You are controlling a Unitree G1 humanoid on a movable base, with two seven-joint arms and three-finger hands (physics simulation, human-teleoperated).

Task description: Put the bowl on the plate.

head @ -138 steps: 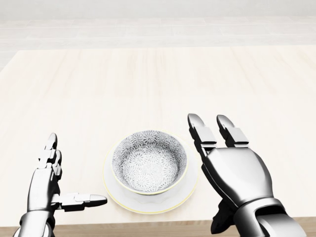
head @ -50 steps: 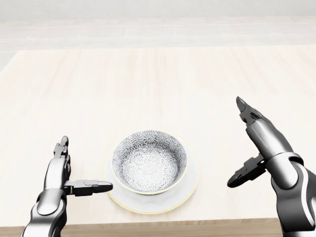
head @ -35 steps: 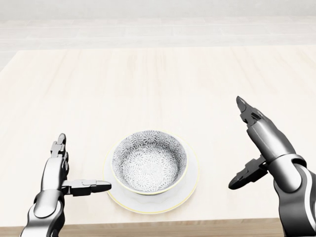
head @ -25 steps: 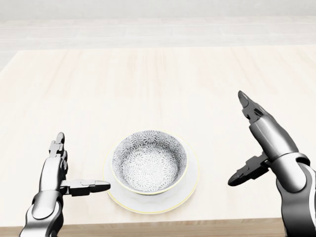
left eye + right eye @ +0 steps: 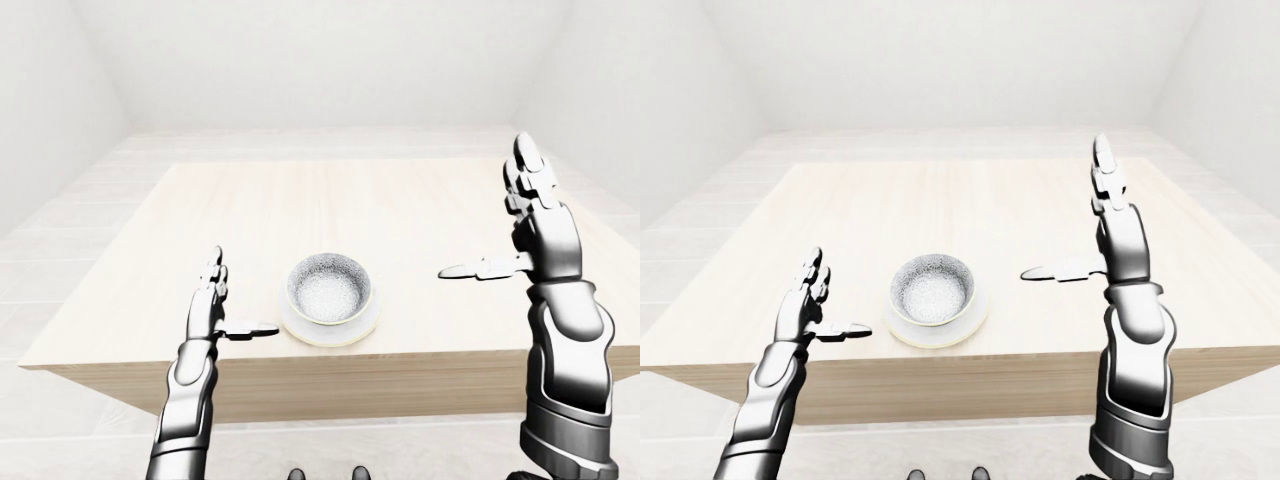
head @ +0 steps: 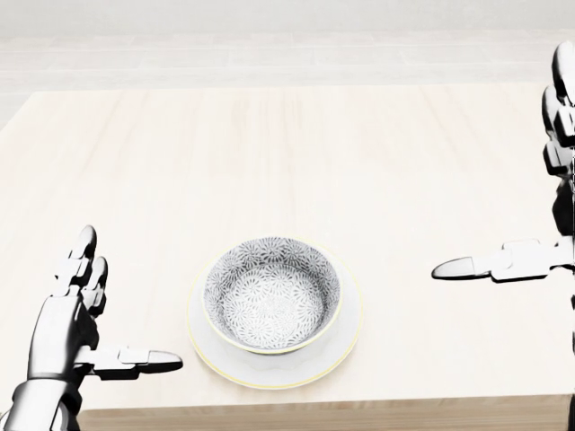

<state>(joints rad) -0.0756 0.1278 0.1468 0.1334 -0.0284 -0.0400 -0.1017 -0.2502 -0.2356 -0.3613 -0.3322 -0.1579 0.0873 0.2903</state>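
A patterned grey-white bowl [image 6: 271, 294] sits upright on a white plate [image 6: 340, 346] with a yellow rim, near the bottom edge of the wooden table [image 6: 269, 153] in the head view. My left hand [image 6: 90, 314] is open at the bottom left, thumb pointing toward the plate but apart from it. My right hand [image 6: 530, 180] is open and raised high at the right edge, fingers pointing up and thumb stretched left. Neither hand holds anything.
The table's near edge [image 5: 330, 362] runs just below the plate. Pale floor and white walls [image 5: 320, 60] surround the table.
My right hand has lifted up and away to the right, fingers spreading upright. My left hand has drawn back left and lower. Bowl and plate have not moved.
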